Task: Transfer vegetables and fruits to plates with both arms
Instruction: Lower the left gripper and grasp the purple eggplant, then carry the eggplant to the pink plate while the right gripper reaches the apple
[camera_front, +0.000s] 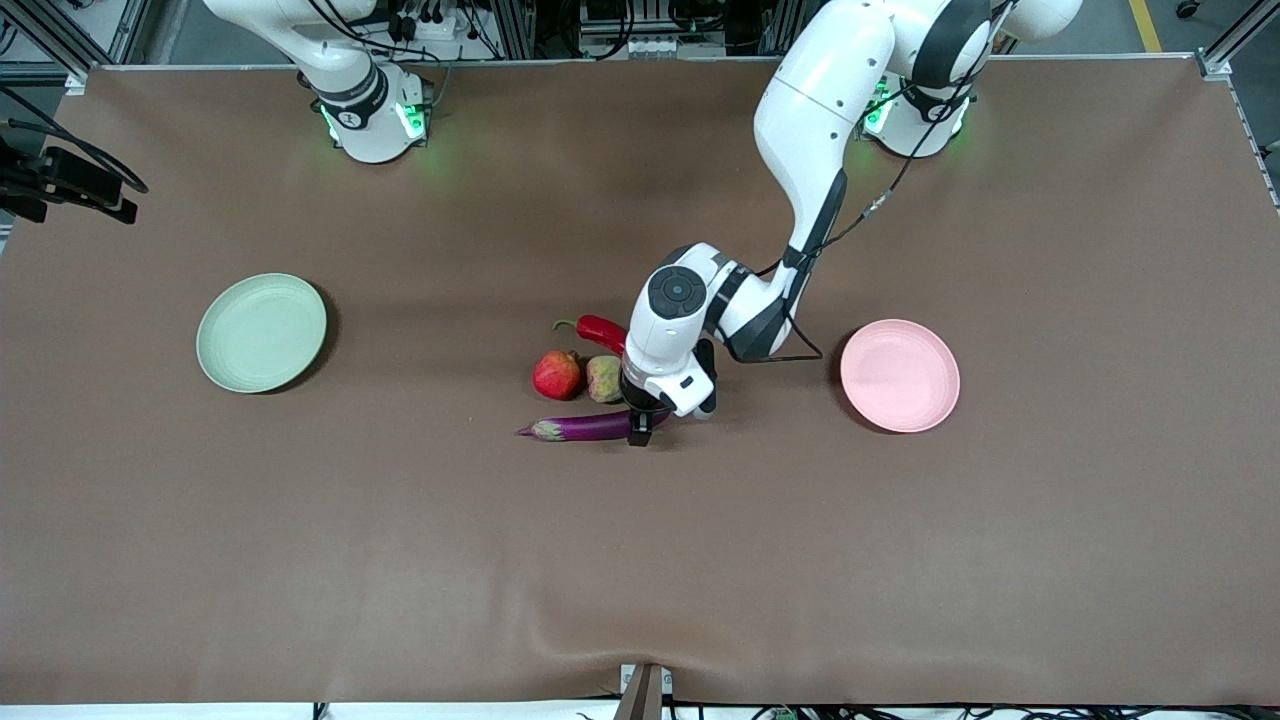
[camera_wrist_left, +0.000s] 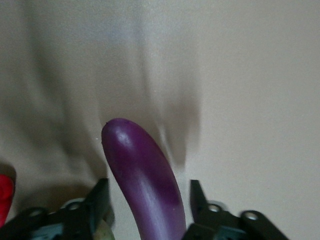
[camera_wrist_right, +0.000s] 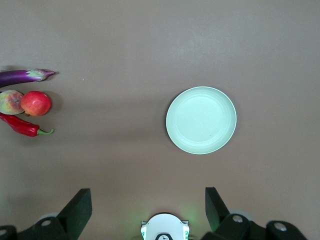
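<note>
My left gripper (camera_front: 645, 428) is down at the middle of the table (camera_front: 640, 560), at the rounded end of the eggplant (camera_front: 590, 427). In the left wrist view its fingers (camera_wrist_left: 100, 197) stand spread on either side of the purple body (camera_wrist_left: 145, 175), with a gap showing between each finger and the skin, so I am open around the eggplant and not clamped on it. The eggplant lies flat on the table, its pale stem end pointing toward the right arm's end.

Just beside it, farther from the front camera, sit the two fruits: the red fruit (camera_front: 557, 374) and the yellowish fruit (camera_front: 604, 379), touching each other. The chili pepper (camera_front: 598, 331) lies farther still, partly covered by my left wrist in the front view.

The pink plate (camera_front: 900, 376) sits bare toward the left arm's end, well apart from the produce. The green plate (camera_front: 262, 332) sits bare toward the right arm's end.

My right arm waits, raised near its base; the right gripper (camera_wrist_right: 147, 207) shows in its own wrist view and at the left edge of the front view, fingers wide apart and holding nothing, high over the green plate (camera_wrist_right: 201, 120).

I can read no writing, brand or label on any of these things.
</note>
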